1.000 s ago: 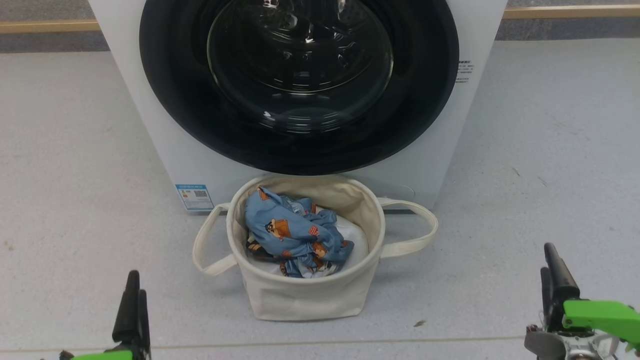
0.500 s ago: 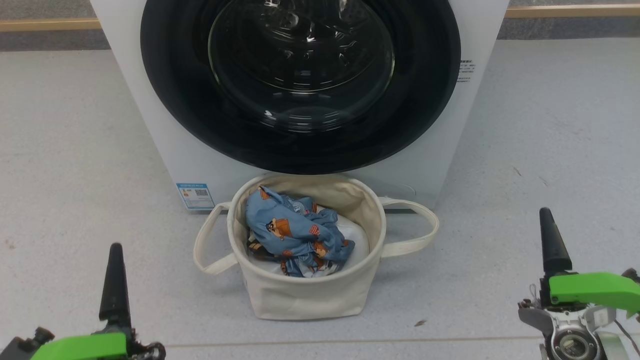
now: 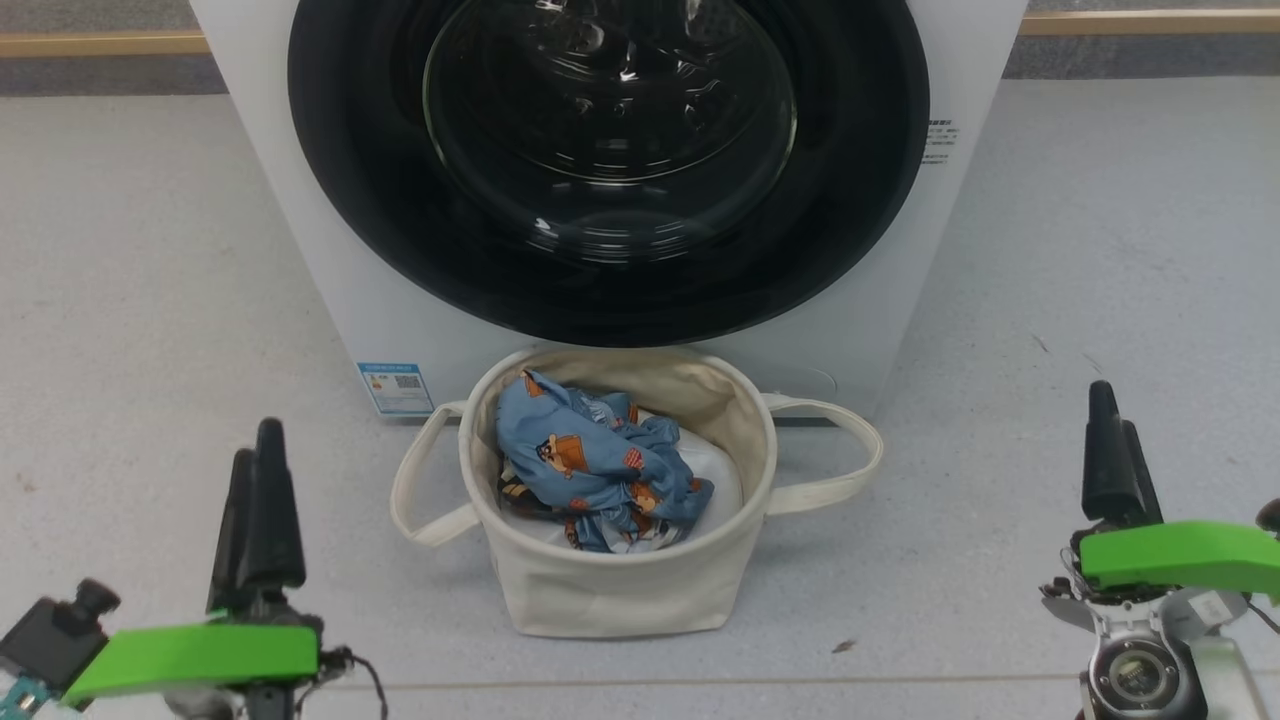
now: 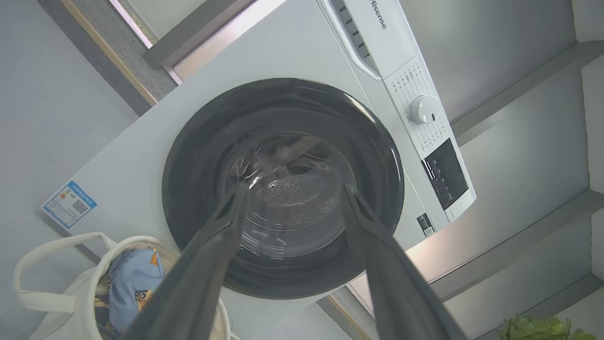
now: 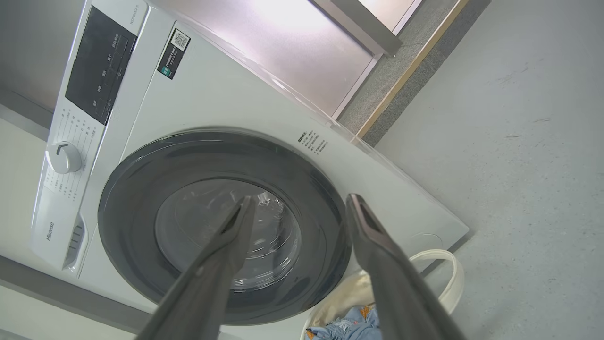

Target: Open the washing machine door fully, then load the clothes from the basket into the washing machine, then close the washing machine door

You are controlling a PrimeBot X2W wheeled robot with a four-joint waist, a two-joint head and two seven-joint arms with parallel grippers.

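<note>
The white washing machine (image 3: 300, 250) stands straight ahead, its round glossy black door (image 3: 400, 220) shut flush against the front. On the floor against it sits the cream basket (image 3: 620, 600), holding light-blue printed clothes (image 3: 590, 465). My left gripper (image 3: 257, 445) is open at the lower left, well clear of the basket. My right gripper (image 3: 1115, 410) is open at the lower right, also apart from it. In the left wrist view the left gripper (image 4: 296, 186) frames the door (image 4: 198, 156) from a distance, with nothing between its fingers. The right gripper (image 5: 301, 198) likewise points at the door (image 5: 141, 174).
A plain white bundle (image 3: 715, 475) lies under the clothes. The basket's loop handles (image 3: 840, 465) stick out to both sides. A blue label (image 3: 395, 388) marks the machine's lower left. The control panel with its knob (image 4: 423, 109) is on top. Grey floor spreads on both sides.
Both grippers have come up and forward in the head view, and each now shows two fingers edge-on. The head camera has shifted slightly. Door, basket and clothes have not moved.
</note>
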